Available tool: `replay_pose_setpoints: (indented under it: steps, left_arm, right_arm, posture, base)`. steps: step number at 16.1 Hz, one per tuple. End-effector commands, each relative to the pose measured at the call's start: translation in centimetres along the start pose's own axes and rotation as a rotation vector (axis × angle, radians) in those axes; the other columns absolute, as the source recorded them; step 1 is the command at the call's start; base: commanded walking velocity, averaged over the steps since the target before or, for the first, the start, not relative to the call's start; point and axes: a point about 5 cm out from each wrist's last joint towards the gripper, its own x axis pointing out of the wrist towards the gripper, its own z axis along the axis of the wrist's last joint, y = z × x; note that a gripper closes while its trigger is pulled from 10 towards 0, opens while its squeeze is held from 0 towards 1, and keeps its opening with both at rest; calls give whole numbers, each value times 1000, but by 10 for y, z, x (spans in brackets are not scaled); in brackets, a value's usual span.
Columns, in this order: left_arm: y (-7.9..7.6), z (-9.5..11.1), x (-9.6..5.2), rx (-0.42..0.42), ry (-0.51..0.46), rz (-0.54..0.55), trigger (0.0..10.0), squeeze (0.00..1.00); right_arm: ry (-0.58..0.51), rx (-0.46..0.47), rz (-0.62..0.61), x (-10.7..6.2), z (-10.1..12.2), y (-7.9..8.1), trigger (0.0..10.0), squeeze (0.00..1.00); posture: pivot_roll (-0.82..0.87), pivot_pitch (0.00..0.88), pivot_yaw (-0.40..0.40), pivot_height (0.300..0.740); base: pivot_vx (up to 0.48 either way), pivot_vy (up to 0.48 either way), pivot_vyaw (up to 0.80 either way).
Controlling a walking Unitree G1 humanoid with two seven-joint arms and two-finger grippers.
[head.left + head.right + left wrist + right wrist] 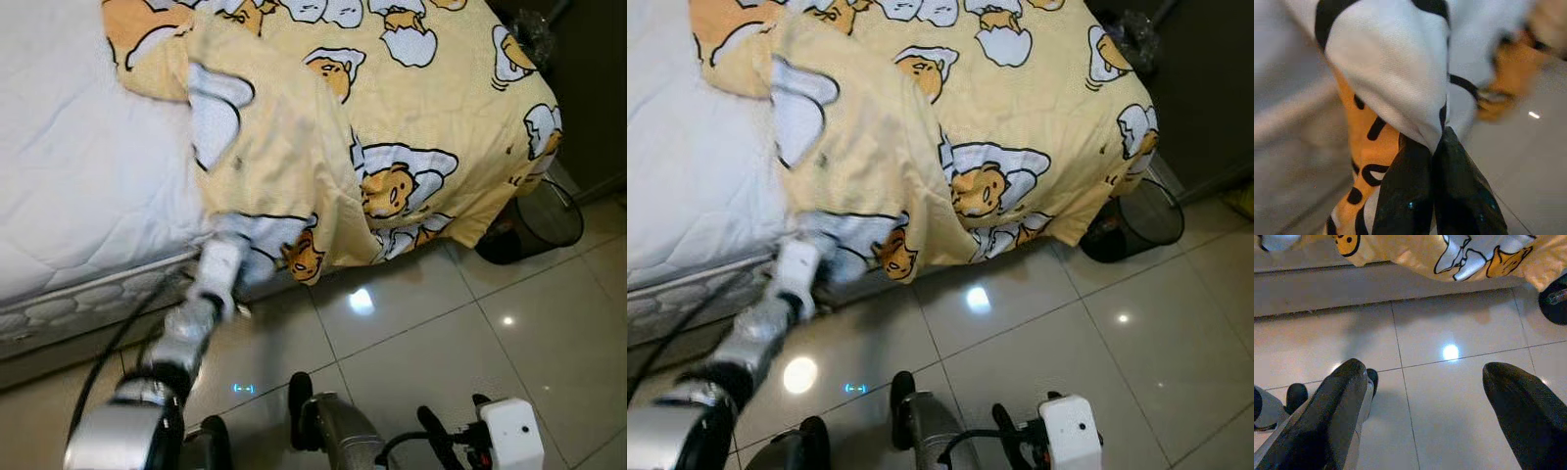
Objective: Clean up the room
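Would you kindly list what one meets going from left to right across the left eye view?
White mattress → left gripper gripping the yellow blanket → black wire bin on the tiled floor.

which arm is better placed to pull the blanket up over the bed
Left. The left gripper is already shut on the blanket at the bed's edge; the right gripper hangs open above the floor.

Blanket (392,108): soft matt cloth, yellow cartoon print, creased. Mattress (69,166) beside the blanket: white quilted fabric, matt, stitched diamond pattern. Floor (441,323) below the blanket: glossy glazed tile, mirror-like light spots. Bin (534,225) at the blanket's corner: black wire mesh. Left gripper (1437,196) fingers (1400,200): black plastic, slight sheen, pinching blanket cloth.
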Motion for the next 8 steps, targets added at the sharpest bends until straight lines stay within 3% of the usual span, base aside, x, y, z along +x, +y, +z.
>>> replay_pose_setpoints:
  steps: [1,4,6,8]
  left_arm:
    - [-19,-21,-7,59,52,-121,0,0]
    - [-31,-36,-14,131,92,-226,0,0]
    - [-44,-48,-22,118,101,-354,0,0]
    - [-54,-80,-47,149,178,-525,0,0]
  right_arm:
    - [48,19,-7,-2,-9,-4,10000,0]
    - [46,25,0,4,-8,-5,10000,0]
    - [40,21,9,7,-5,-8,10000,0]
    - [44,23,20,7,-7,-8,10000,0]
  posture:
    - [-206,377,-175,731]
    - [-199,371,-172,731]
    - [-199,364,-167,731]
    - [-197,359,-158,731]
  base:
    - [0,0,0]
    - [0,0,0]
    - [0,0,0]
    - [0,0,0]
